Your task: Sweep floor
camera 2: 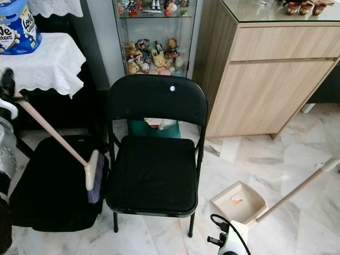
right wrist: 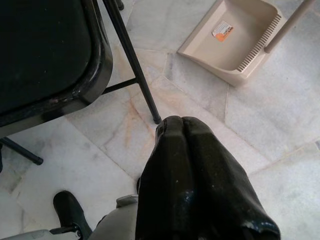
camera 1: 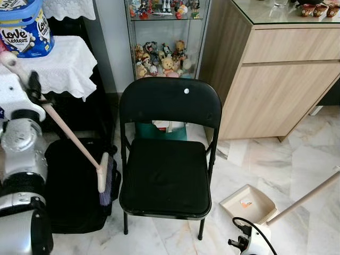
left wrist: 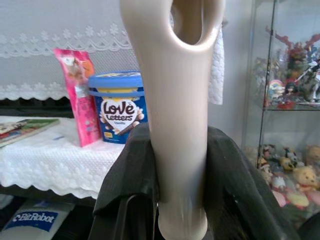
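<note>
Left gripper (left wrist: 175, 200): jaws clamped on the broom (camera 1: 103, 178) handle.
Broom head: raised beside the chair (camera 1: 169, 159), over a black bag (camera 1: 74, 186).
Right gripper (right wrist: 182, 145): jaws together, apparently empty, low near the chair leg.
Dustpan (camera 1: 248, 203): on the floor (camera 1: 297, 159), right of the chair, empty but for a stuck-on label.
Advice: lower bristles to the floor first, sweep towards the dustpan, clear of the chair legs.

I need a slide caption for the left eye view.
Left gripper holds a broom beside a black chair; dustpan lies on marble.
</note>
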Controlling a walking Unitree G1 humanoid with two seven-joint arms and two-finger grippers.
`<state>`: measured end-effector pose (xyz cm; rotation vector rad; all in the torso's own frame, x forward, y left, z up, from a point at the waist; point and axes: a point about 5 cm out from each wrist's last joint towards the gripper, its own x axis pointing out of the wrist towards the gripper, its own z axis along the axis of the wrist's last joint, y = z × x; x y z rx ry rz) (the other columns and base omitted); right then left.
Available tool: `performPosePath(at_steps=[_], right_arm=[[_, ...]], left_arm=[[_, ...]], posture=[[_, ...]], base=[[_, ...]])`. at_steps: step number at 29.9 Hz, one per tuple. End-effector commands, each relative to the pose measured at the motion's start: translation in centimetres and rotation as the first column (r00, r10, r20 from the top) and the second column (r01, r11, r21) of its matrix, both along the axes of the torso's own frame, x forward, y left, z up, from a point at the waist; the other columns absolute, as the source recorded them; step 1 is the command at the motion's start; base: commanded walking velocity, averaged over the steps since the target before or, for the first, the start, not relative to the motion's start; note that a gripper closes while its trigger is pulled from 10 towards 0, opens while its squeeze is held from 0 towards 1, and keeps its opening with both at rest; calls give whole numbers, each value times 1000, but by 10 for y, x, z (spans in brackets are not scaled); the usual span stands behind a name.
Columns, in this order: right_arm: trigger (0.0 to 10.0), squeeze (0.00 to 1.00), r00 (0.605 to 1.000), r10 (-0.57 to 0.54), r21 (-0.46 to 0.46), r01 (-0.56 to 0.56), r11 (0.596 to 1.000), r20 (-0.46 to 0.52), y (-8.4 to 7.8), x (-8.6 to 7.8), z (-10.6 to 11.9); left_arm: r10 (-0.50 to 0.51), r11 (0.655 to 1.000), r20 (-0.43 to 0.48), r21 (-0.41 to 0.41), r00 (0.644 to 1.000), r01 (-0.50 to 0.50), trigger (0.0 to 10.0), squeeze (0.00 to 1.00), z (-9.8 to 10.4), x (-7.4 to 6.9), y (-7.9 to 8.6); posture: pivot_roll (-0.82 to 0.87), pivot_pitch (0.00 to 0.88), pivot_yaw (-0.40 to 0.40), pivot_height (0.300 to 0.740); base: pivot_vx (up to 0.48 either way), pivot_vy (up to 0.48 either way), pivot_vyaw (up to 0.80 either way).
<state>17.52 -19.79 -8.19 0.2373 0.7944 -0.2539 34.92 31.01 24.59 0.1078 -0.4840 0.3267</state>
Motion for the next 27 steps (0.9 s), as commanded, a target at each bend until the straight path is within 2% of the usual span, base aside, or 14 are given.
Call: performPosePath(at_steps=[1, 6, 9, 11, 12, 13, 14, 16, 19, 24, 26, 27], right_arm=[[10000, 0, 1000, -11, 4, 11, 1000, -25, 0, -5, -3], [10000, 0, 1000, -13, 5, 13, 1000, -27, 0, -5, -3], [10000, 0, 999, -15, 4, 15, 1000, -30, -1, -6, -3], [10000, 0, 999, -17, 3, 17, 1000, -32, -1, -6, -3], [10000, 0, 999, -17, 3, 17, 1000, -32, -1, -6, -3], [10000, 0, 999, -19, 2, 19, 1000, -32, -2, -7, -3], [10000, 0, 999, -19, 2, 19, 1000, -32, -2, -7, -3], [10000, 0, 999, -19, 1, 19, 1000, -34, -3, -7, -4], [10000, 0, 999, -18, 0, 18, 1000, -33, -3, -7, -3], [10000, 0, 999, -13, 3, 13, 1000, -30, -2, -6, -3], [10000, 0, 1000, -12, 4, 12, 1000, -28, -1, -5, -3], [10000, 0, 1000, -13, 5, 13, 1000, -26, -1, -4, -2]], left_arm=[[61, 991, 87, 110, 994, -71, 10000, 0, 33, -11, 15], [74, 987, 93, 137, 993, -86, 10000, 0, 37, -14, 18], [120, 982, 102, 136, 988, -133, 10000, 0, 40, -18, 27], [163, 978, 122, 108, 979, -176, 10000, 0, 44, -23, 37], [163, 978, 122, 108, 979, -176, 10000, 0, 44, -23, 37], [217, 970, 147, 81, 965, -230, 10000, 0, 49, -29, 46], [217, 970, 147, 81, 965, -230, 10000, 0, 49, -29, 46], [292, 953, 184, 31, 938, -303, 10000, 0, 56, -36, 57], [305, 949, 190, 27, 933, -316, 10000, 0, 57, -38, 59], [349, 927, 151, 87, 925, -364, 10000, 0, 51, -38, 60], [352, 920, 122, 139, 928, -367, 10000, 0, 45, -36, 57], [352, 907, 82, 216, 932, -362, 10000, 0, 36, -32, 52]], posture=[[-13, 87, -21, 740], [-12, 96, -23, 740], [-14, 97, -24, 740], [-14, 97, -24, 740], [-14, 97, -24, 740], [-13, 99, -23, 740], [-13, 99, -23, 740], [-10, 91, -23, 740], [-9, 88, -25, 740], [-5, 81, -23, 740], [-5, 81, -23, 740], [-5, 98, -23, 740]], base=[[0, 0, 0], [0, 0, 0], [0, 0, 0], [0, 0, 0], [0, 0, 0], [0, 0, 0], [0, 0, 0], [0, 0, 0], [0, 0, 0], [0, 0, 0], [0, 0, 0], [0, 0, 0]])
